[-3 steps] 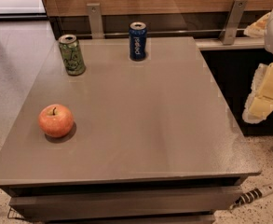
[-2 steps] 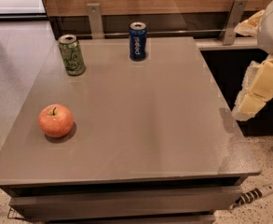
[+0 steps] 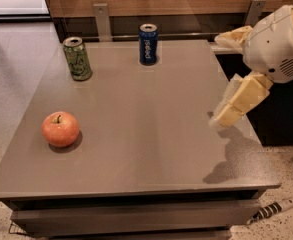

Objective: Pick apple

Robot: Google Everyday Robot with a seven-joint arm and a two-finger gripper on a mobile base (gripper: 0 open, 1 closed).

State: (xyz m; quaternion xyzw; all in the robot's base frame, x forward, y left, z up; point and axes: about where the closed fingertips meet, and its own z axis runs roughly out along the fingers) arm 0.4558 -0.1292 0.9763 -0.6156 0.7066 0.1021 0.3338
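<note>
Apple (image 3: 60,129) lies well apart from pincer (image 3: 220,79) at table's (image 3: 151,134) right edge.

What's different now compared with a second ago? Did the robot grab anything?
The hand moved left from the right side and now hangs over the right edge of the table, open, holding nothing. The apple, green can and blue can stayed put.
</note>
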